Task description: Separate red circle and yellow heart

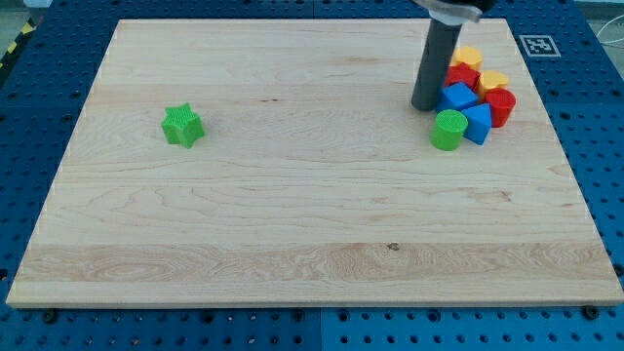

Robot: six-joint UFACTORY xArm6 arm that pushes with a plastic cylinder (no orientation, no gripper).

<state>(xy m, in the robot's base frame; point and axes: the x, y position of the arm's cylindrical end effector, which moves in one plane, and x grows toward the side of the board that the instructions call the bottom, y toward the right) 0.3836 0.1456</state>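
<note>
A tight cluster of blocks sits at the view's upper right. The red circle point(502, 105) is at the cluster's right edge. The yellow heart point(493, 81) touches it from above. A second yellow block point(469, 57) is at the cluster's top, with a red block point(462, 75) under it. Two blue blocks point(457, 97) point(479, 122) lie in the middle. A green cylinder point(448, 129) is at the cluster's lower left. My tip point(425, 105) rests on the board just left of the cluster, beside the upper blue block and above the green cylinder.
A green star block point(182, 126) sits alone at the view's left. The wooden board point(292, 224) lies on a blue perforated table. A fiducial marker point(537, 44) is at the board's upper right corner.
</note>
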